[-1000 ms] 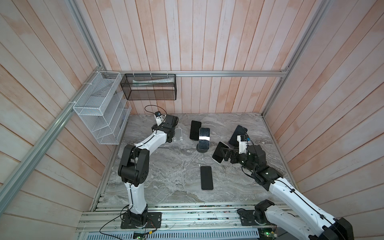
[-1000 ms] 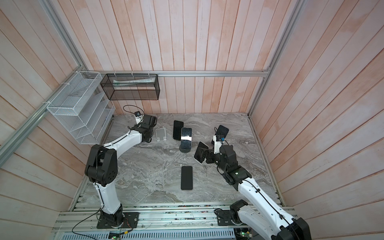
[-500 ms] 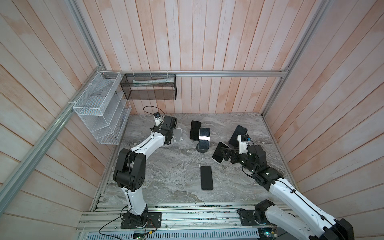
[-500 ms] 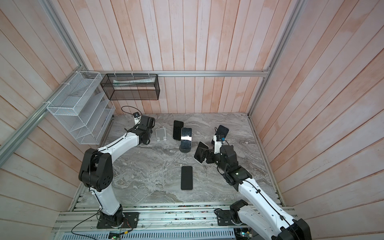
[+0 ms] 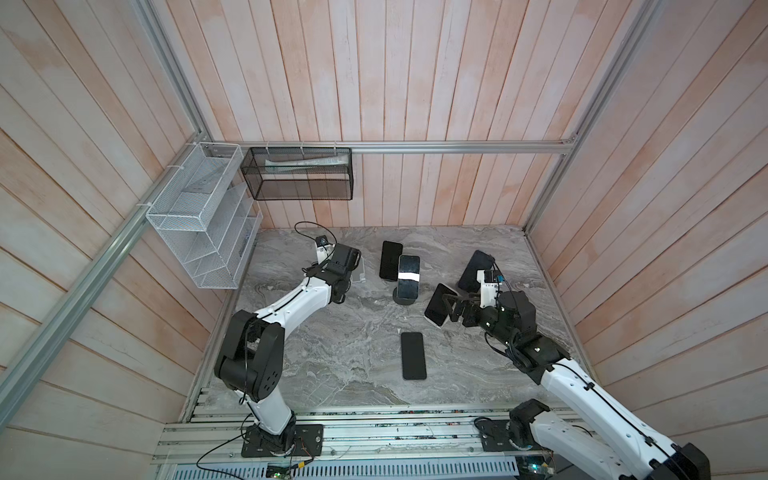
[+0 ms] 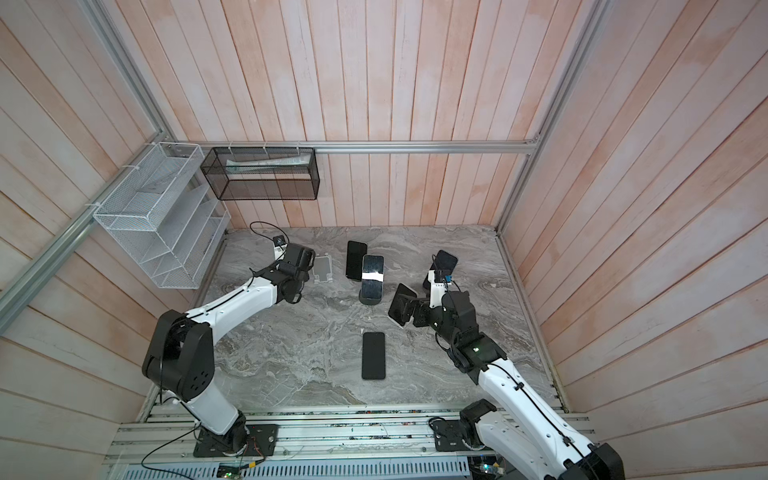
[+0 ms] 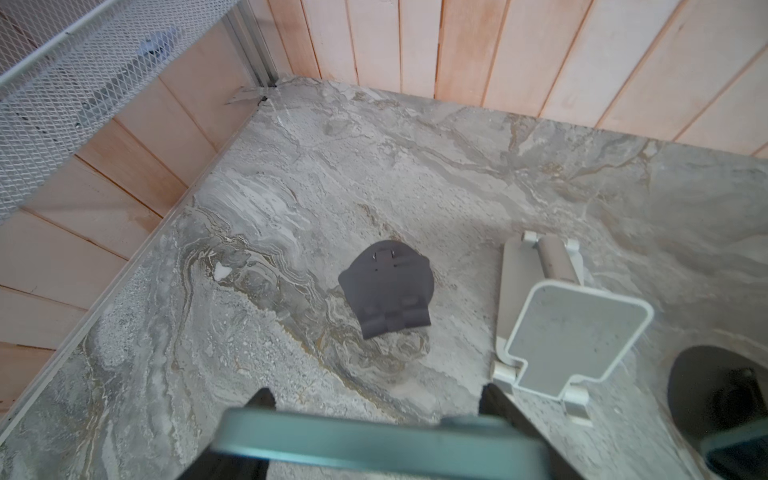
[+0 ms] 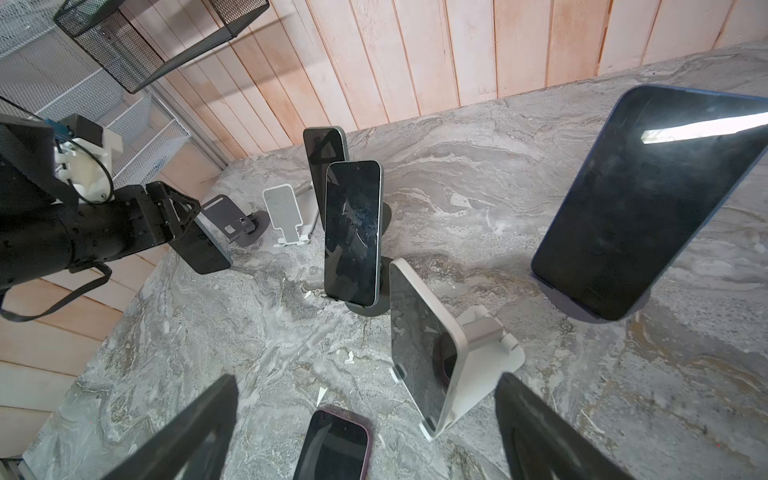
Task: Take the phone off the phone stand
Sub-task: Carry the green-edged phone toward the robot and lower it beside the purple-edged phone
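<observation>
Moved: left arm (image 5: 299, 297) elbow swung lower/outward vs earlier; right arm (image 5: 582, 382) unchanged.
Left jaws: pinching teal-edged phone (image 7: 374, 442) by its sides, held off worktop (image 7: 291, 187).
Right jaws: spread wide, straddling white-framed phone (image 8: 419, 353), prob. lining up side grip.
Phone spot: leans in white stand (image 8: 509, 361), btm lip catching it.
Beyond: empty white stand (image 7: 573, 328), dark stand (image 7: 386, 291) nearby, likely already cleared.
</observation>
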{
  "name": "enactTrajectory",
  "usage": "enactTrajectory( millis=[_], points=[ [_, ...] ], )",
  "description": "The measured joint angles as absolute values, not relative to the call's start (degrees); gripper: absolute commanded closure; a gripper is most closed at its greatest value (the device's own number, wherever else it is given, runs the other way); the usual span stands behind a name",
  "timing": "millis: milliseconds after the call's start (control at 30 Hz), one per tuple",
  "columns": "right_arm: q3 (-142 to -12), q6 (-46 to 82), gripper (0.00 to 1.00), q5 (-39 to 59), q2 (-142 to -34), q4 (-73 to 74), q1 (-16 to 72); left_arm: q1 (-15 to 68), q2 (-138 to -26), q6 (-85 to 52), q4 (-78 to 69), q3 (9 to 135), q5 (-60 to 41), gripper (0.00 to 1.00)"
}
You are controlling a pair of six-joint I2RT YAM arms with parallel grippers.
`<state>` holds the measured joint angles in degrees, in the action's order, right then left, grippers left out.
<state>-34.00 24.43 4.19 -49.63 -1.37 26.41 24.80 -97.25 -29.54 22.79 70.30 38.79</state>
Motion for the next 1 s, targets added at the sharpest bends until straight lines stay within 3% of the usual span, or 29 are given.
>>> enactTrajectory(
  millis=[1000],
  points=[
    [-34.09, 27.86, 0.05, 2.37, -44.82, -4.54, 26.41, 41.47, -86.28, -35.68, 37.34, 60.4, 31.79, 0.34]
  ],
)
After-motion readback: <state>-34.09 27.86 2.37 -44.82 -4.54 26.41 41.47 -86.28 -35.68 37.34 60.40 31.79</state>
